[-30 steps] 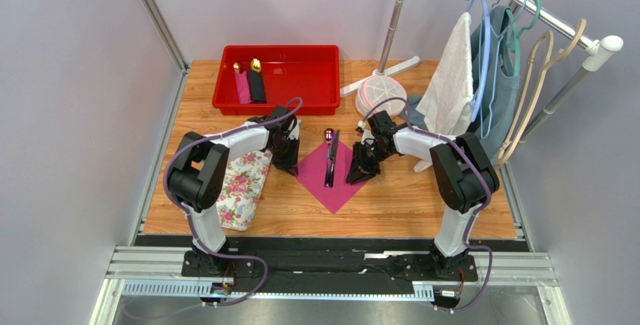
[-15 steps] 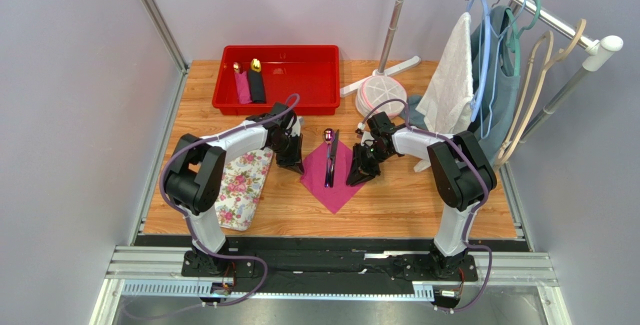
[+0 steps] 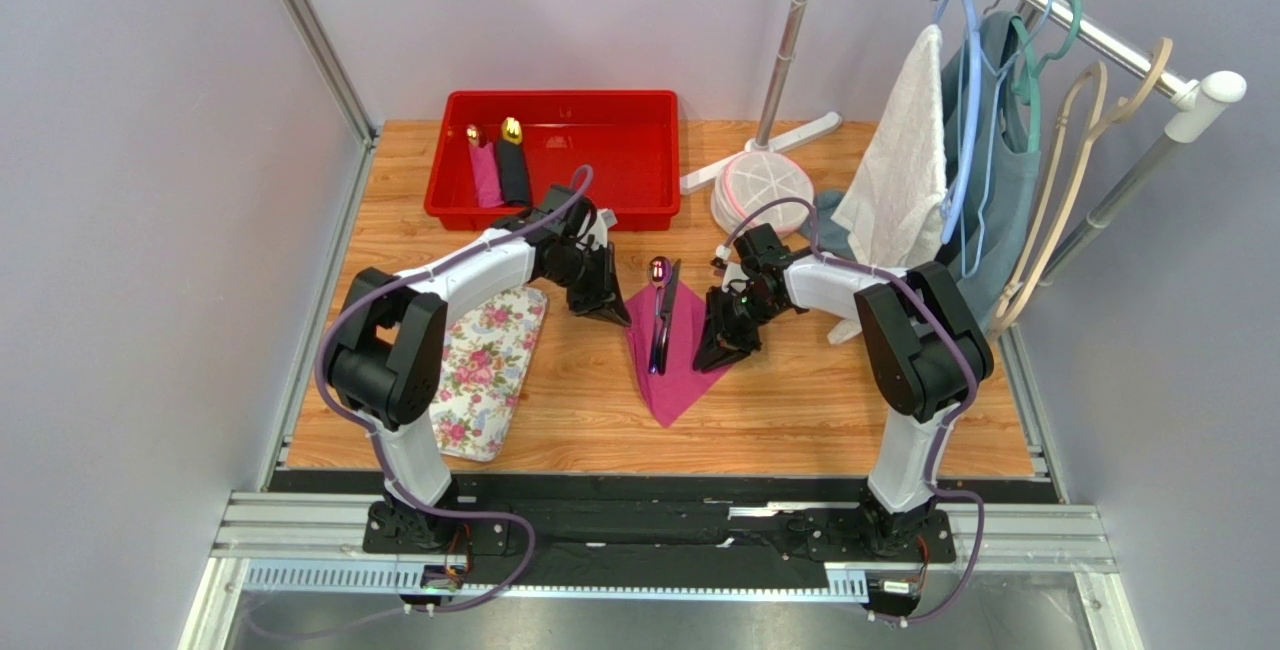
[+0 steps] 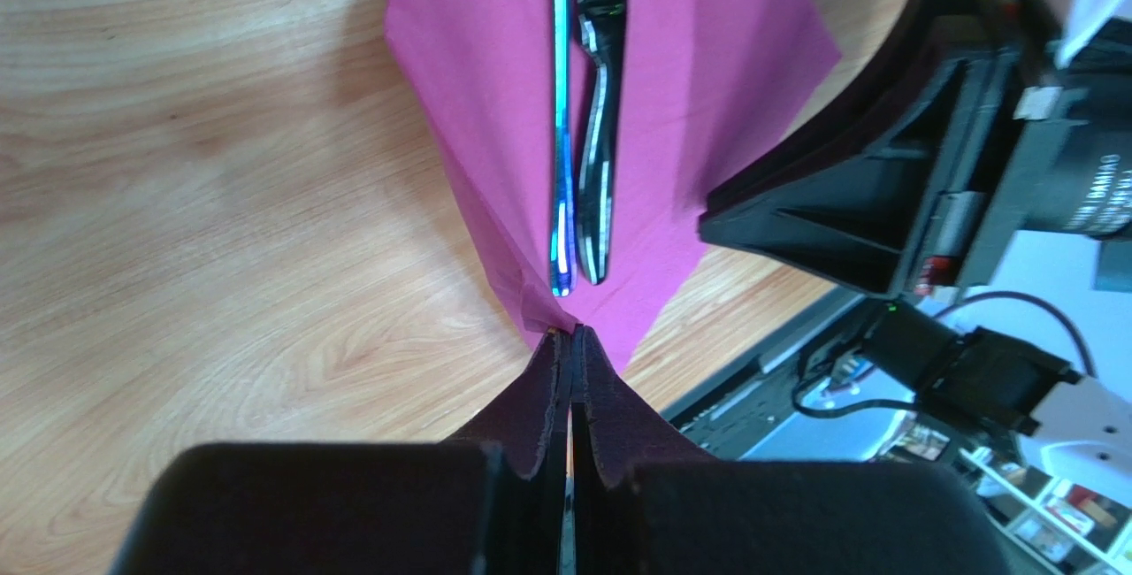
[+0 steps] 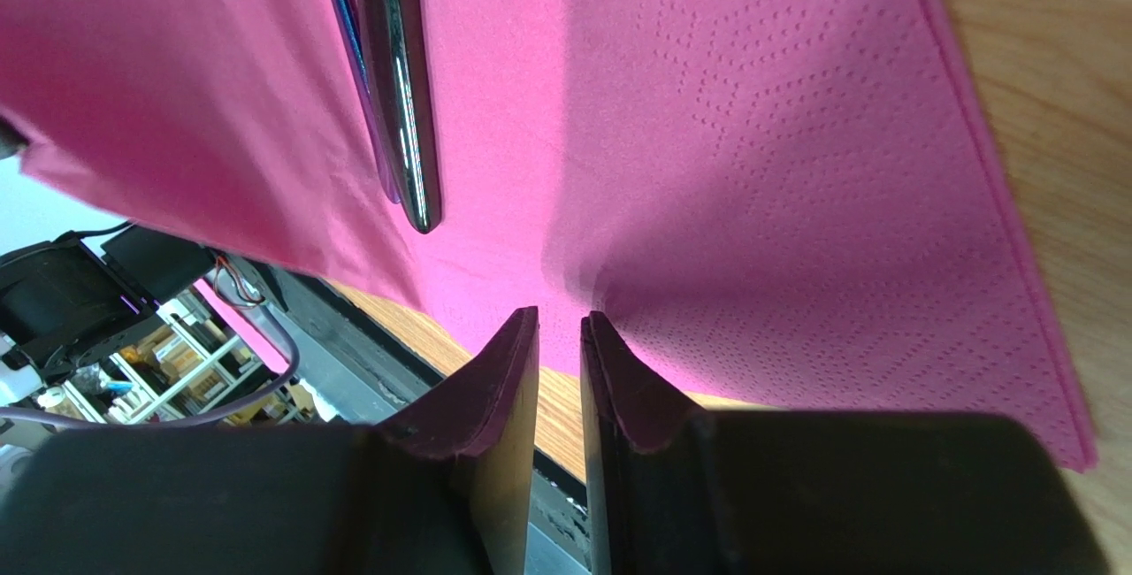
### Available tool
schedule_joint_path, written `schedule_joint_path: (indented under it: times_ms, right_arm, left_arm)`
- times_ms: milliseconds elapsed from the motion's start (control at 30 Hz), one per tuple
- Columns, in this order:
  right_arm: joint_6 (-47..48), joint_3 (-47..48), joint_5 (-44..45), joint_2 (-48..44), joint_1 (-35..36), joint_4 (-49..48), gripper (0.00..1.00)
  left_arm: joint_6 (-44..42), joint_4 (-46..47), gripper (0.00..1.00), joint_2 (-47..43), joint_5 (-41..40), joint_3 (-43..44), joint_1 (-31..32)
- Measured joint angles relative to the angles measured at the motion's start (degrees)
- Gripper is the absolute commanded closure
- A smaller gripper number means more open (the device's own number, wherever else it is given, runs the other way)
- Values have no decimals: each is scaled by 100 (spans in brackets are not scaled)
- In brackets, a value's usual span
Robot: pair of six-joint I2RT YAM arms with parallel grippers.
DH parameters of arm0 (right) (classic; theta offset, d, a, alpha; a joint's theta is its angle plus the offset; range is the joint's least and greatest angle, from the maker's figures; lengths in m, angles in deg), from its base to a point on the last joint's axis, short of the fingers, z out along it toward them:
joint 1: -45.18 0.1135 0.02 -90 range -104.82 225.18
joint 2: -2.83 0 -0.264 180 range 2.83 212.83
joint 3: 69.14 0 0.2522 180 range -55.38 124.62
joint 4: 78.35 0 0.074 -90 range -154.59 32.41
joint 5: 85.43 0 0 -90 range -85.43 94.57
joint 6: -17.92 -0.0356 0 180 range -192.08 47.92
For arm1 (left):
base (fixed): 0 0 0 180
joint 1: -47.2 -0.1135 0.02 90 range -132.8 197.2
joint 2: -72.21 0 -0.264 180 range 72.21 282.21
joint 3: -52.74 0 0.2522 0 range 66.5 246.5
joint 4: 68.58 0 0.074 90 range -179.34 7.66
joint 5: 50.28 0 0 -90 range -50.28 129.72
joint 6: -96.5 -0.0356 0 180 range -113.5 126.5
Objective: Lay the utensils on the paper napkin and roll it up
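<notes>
The magenta paper napkin [image 3: 684,358] lies on the wooden table with two utensils, a shiny spoon and a black knife [image 3: 658,323], side by side along its middle. My left gripper [image 3: 616,308] is shut on the napkin's left corner and holds it lifted toward the utensils. The left wrist view shows the pinched corner at the gripper [image 4: 571,336], with the napkin [image 4: 691,71] and the utensils [image 4: 585,137] beyond. My right gripper [image 3: 709,353] sits at the napkin's right edge. In the right wrist view the gripper [image 5: 561,320] shows a narrow gap, its tips over the napkin [image 5: 744,137], beside the utensils [image 5: 399,97].
A red bin [image 3: 556,97] at the back holds pink and black rolls [image 3: 498,167]. A floral cloth [image 3: 489,365] lies at the left. A rack base [image 3: 751,178] and a hanging towel [image 3: 902,170] stand at the back right.
My left gripper has moved right with the napkin's left corner, folding that side toward the utensils, so the napkin looks narrower. The right gripper has stayed in place.
</notes>
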Motion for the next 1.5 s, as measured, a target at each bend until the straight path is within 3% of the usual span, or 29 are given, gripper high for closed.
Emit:
schedule_joint_path:
  times_ms: [1333, 1433, 1467, 1500]
  right_arm:
    - [4, 0, 101, 26, 17, 7, 81]
    - [4, 0, 109, 26, 20, 11, 81]
    - [4, 0, 109, 26, 20, 17, 81]
    - [7, 0, 109, 26, 20, 22, 81]
  left_arm:
    - [772, 289, 99, -85, 680, 68, -11]
    - [688, 234, 80, -114, 651, 52, -74]
    - [632, 210, 69, -149, 625, 20, -101]
    - [579, 173, 65, -219, 592, -44, -146]
